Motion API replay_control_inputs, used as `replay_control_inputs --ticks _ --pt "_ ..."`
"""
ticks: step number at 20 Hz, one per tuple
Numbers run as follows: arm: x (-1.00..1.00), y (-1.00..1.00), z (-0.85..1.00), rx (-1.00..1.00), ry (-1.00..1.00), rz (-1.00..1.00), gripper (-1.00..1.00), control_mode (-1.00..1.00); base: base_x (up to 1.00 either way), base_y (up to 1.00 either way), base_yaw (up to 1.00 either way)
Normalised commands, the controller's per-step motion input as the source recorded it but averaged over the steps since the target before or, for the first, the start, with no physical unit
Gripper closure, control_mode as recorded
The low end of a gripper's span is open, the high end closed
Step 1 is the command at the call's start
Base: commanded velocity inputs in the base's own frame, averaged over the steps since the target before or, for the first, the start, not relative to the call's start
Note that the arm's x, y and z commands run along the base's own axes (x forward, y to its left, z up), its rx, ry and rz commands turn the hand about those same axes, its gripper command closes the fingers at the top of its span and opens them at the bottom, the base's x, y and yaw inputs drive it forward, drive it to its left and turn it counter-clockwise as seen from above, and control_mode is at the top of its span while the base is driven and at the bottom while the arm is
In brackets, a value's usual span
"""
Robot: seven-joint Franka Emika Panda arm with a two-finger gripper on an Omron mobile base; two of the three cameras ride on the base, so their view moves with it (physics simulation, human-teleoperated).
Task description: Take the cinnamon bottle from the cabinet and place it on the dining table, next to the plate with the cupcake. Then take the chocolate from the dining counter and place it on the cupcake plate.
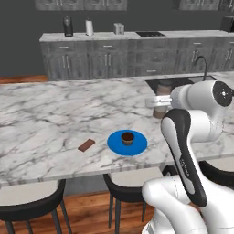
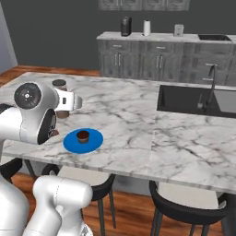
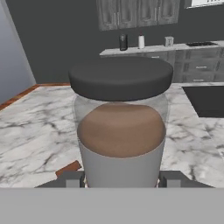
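Over the table: I held my claw (image 3: 120, 181) above the long white marble-patterned dining table (image 1: 50, 114), on the near side of the flat round bright blue plate (image 1: 141, 145).
Claw state: my two dark finger tips (image 3: 72, 179) sat either side of the small brown cylindrical cinnamon bottle (image 3: 121, 127), pinching its pale lower body.
Bottle: it hung upright in my grip, dark cap up and brown powder visible through the clear wall; in the left base view it stood just behind my white forearm, near the dark sink basin (image 2: 193, 101).
Bottle height: I could not tell whether its base touched the marble or hung just above it.
Plate: it carried the small dark brown cupcake (image 1: 128, 137) at its middle.
Chocolate: the small thin flat brown rectangular bar (image 1: 86, 145) lay on the marble to the left of the plate, apart from it.
Step in hand: I judged this to be setting the bottle down beside the plate.
Doing it well: I needed to keep the bottle upright, bring it closer to the blue rim without crossing it, and lower it straight until the base sat flat.
Release: I judged it best to spread the fingers only once the bottle stood by itself, then lift straight up to avoid tipping it.
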Motion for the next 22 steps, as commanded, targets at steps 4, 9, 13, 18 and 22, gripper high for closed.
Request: replay_control_inputs --ticks 4,9,13,18,22 --pt "0.00 0.00 0.00 0.00 0.00 0.00 1.00 1.00 0.53 0.18 -0.03" --pt "0.00 0.00 0.00 0.00 0.00 0.00 1.00 1.00 0.59 0.00 -0.01" --pt "0.00 0.00 0.00 0.00 0.00 0.00 1.00 1.00 0.56 -0.21 0.00" --pt "0.79 -0.39 -0.45 0.00 0.02 0.14 1.00 -1.00 0.00 0.00 0.00" --pt "0.55 -0.71 -0.74 0.00 0.02 0.46 1.00 -1.00 0.00 0.00 0.00"
